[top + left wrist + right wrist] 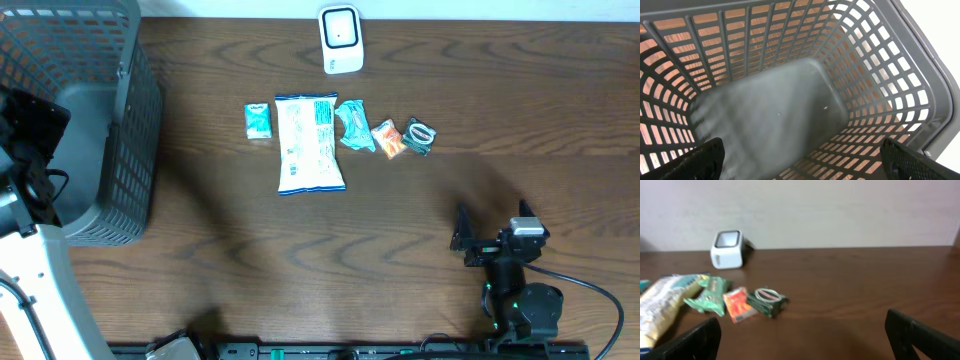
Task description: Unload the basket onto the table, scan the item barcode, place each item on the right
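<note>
Overhead: five items wait in a row across the middle of the wooden table [250,270]. The snack bag [309,143], the largest, lies between a small teal packet [258,121] and a teal pouch [354,125], with an orange packet [389,138] and a dark green packet [419,135] trailing toward my right. The white scanner [341,40] stands just behind them at the far edge, likely so any item needs only a short lift to reach it. The grey basket [120,160] sits at my left, probably for scanned goods. Left wrist: my left gripper [807,160] hangs over the basket's bare floor, fingers spread wide, holding nothing. Right wrist: my right gripper [807,337], fingers likewise spread and empty, faces the row from well back. The dark green packet lies nearest, and no barcode is legible from here.
</note>
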